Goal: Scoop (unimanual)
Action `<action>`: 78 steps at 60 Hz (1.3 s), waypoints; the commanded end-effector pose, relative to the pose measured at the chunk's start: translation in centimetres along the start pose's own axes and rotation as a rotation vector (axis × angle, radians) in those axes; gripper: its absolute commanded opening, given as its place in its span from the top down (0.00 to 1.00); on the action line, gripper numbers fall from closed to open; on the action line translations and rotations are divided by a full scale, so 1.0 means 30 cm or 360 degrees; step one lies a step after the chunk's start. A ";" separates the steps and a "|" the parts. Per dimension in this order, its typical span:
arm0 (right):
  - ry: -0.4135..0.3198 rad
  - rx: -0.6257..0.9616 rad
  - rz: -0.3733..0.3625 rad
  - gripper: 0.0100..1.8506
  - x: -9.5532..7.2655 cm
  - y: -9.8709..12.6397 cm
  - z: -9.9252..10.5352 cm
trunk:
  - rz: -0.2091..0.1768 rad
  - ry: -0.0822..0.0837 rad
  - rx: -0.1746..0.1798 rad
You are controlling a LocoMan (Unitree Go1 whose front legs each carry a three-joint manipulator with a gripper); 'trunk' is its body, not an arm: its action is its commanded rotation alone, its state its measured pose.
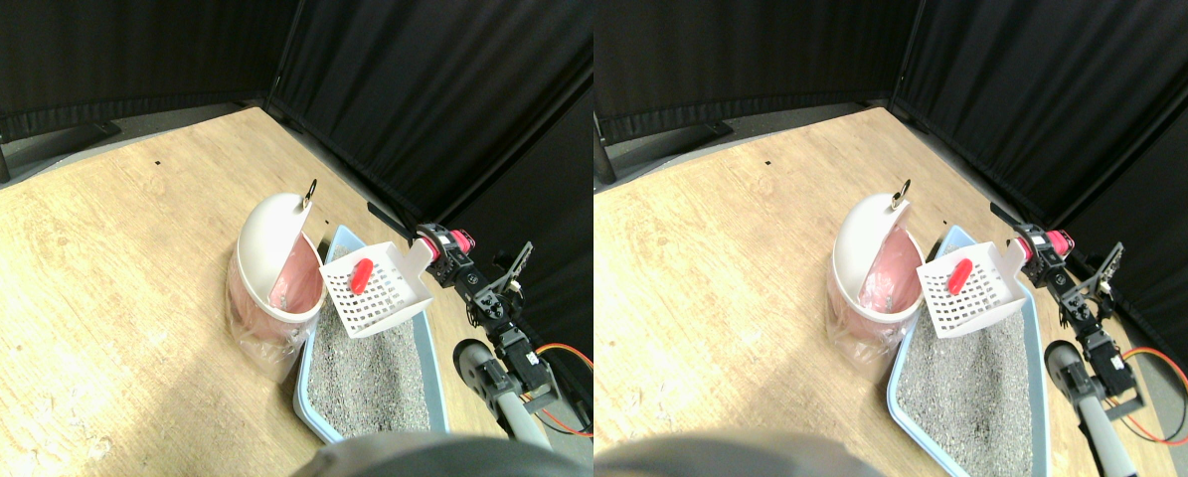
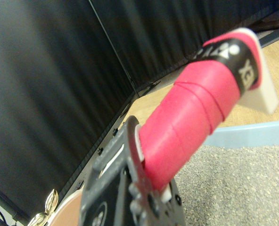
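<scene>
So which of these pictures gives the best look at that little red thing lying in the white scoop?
The stereo pair view. There the red piece lies in plain sight on the slotted white scoop, raised over the litter tray beside the bin. The wrist view misses it entirely, showing only the scoop's pink-wrapped handle and grey litter.

White slotted scoop [image 1: 377, 288] raised above grey litter in light-blue tray [image 1: 432, 343], beside pink bin [image 1: 273, 273]; red oblong piece [image 1: 361, 275] lying in scoop; handle pink-wrapped [image 2: 186, 122].

The right arm [image 1: 499, 333] reaches up and forward (elbow bent), hand [image 1: 441, 248] raised.
</scene>
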 end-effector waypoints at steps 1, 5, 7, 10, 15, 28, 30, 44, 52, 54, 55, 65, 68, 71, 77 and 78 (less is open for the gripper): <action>-0.0039 -0.0089 0.0013 0.97 0.001 0.012 0.049 | 0.0181 -0.0084 -0.0164; -0.0005 -0.0093 -0.0034 0.97 -0.004 0.014 0.063 | 0.0179 -0.0089 -0.0164; -0.0012 -0.0102 -0.0025 0.97 -0.004 0.014 0.069 | 0.0177 -0.0090 -0.0163; -0.0007 -0.0132 -0.0025 0.97 -0.006 0.015 0.080 | 0.0176 -0.0092 -0.0162; 0.0035 -0.0140 -0.0075 0.97 -0.009 0.019 0.091 | 0.0174 -0.0093 -0.0159; 0.0051 -0.0177 -0.0114 0.97 -0.013 0.024 0.111 | 0.0174 -0.0102 -0.0155; 0.0059 -0.0187 -0.0122 0.97 -0.015 0.026 0.115 | 0.0174 -0.0102 -0.0155; 0.0065 -0.0296 -0.0133 0.97 -0.016 0.031 0.126 | 0.0174 -0.0099 -0.0160; 0.0048 -0.0321 -0.0135 0.97 -0.018 0.039 0.123 | 0.0176 -0.0092 -0.0159; 0.0035 -0.0325 -0.0117 0.97 -0.018 0.040 0.122 | 0.0176 -0.0092 -0.0159; 0.0024 -0.0327 -0.0103 0.97 -0.018 0.040 0.121 | 0.0176 -0.0092 -0.0159; 0.0067 -0.0361 -0.0148 0.97 -0.015 0.048 0.129 | 0.0177 -0.0095 -0.0159; 0.0086 -0.0387 -0.0206 0.97 -0.011 0.052 0.133 | 0.0177 -0.0094 -0.0157; 0.0108 -0.0363 -0.0233 0.97 -0.008 0.055 0.137 | 0.0181 -0.0093 -0.0159; 0.0117 -0.0352 -0.0239 0.97 0.001 0.054 0.138 | 0.0183 -0.0095 -0.0159; 0.0113 -0.0361 -0.0241 0.97 0.005 0.053 0.137 | 0.0183 -0.0095 -0.0159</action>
